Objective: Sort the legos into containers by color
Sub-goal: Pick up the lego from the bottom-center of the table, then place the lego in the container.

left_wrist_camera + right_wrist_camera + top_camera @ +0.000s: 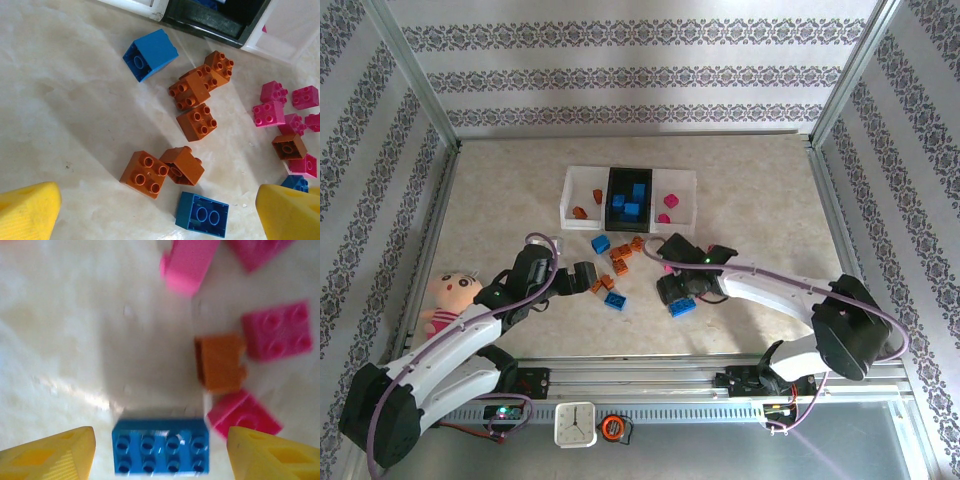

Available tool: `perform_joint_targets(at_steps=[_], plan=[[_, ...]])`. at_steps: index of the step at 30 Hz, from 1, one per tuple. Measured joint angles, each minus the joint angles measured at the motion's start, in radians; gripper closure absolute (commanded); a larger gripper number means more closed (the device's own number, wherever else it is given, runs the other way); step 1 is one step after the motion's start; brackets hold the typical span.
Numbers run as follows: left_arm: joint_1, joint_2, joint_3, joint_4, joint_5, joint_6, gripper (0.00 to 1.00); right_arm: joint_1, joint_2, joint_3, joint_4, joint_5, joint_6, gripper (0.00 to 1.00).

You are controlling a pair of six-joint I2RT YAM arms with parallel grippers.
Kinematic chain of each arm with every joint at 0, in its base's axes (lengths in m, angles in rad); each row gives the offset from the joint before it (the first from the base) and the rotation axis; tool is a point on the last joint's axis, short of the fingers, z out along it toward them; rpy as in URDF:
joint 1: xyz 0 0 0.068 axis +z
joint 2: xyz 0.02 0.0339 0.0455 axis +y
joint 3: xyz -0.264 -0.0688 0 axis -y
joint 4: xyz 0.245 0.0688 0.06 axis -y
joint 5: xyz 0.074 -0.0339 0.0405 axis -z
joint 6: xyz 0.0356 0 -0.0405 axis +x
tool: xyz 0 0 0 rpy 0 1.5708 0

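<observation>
Left jaws gape above orange bricks [145,174]; right jaws open over a blue brick [160,446], pink bricks [277,330] crowding beside.

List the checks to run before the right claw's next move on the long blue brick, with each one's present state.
1. Right claw open: ok, jaws apart.
2. Blue brick centred between the fingers, studs up: ok.
3. Room beside it: not ok, a pink brick crowds its right corner.
4. Claw low enough to grip: cannot tell.
5. Black bin holds blue: ok.
6. Left claw open, away over orange bricks: ok.
</observation>
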Motion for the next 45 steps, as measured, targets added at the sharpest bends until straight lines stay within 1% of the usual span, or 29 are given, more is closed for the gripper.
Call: perform_joint_targets(at_steps=[4,8,19,22,25,27,30,34,37,40,43,45], plan=[[0.0,0.012,-0.001,0.013,0.0,0.0,0.0,0.051,-0.035,-0.051,-0.029,-0.013,0.075,0.25],[0.0,0.012,-0.006,0.021,0.0,0.0,0.0,0.055,-0.042,-0.09,-0.04,-0.015,0.124,0.22],[0.0,0.018,-0.018,0.034,-0.001,0.0,0.0,0.055,0.119,-0.065,0.014,0.008,0.115,0.22],[0.0,0.018,-0.018,0.034,-0.001,0.0,0.0,0.055,0.135,-0.051,0.012,0.009,0.099,0.25],[0.0,0.018,-0.018,0.034,-0.001,0.0,0.0,0.055,0.145,-0.042,0.009,0.006,0.088,0.31],[0.0,0.018,-0.018,0.034,-0.001,0.0,0.0,0.056,0.148,-0.036,0.006,0.004,0.076,0.38],[0.0,0.019,-0.018,0.034,-0.001,0.0,0.0,0.056,0.142,-0.035,0.005,-0.003,0.064,0.45],[0.0,0.023,-0.018,0.034,-0.002,0.0,0.0,0.056,0.097,-0.033,0.043,-0.011,0.042,0.51],[0.0,0.023,-0.018,0.034,-0.006,0.0,0.0,0.054,0.032,0.018,0.035,-0.019,0.011,0.52],[0.0,0.023,-0.018,0.034,-0.008,0.0,0.0,0.027,0.02,0.139,0.042,-0.025,-0.033,0.54],[0.0,0.023,-0.018,0.034,-0.008,-0.001,0.0,-0.042,0.066,0.286,0.068,-0.027,-0.07,0.54],[0.0,0.023,-0.018,0.034,-0.008,-0.001,0.0,-0.094,0.14,0.393,0.099,-0.022,-0.092,0.54]])
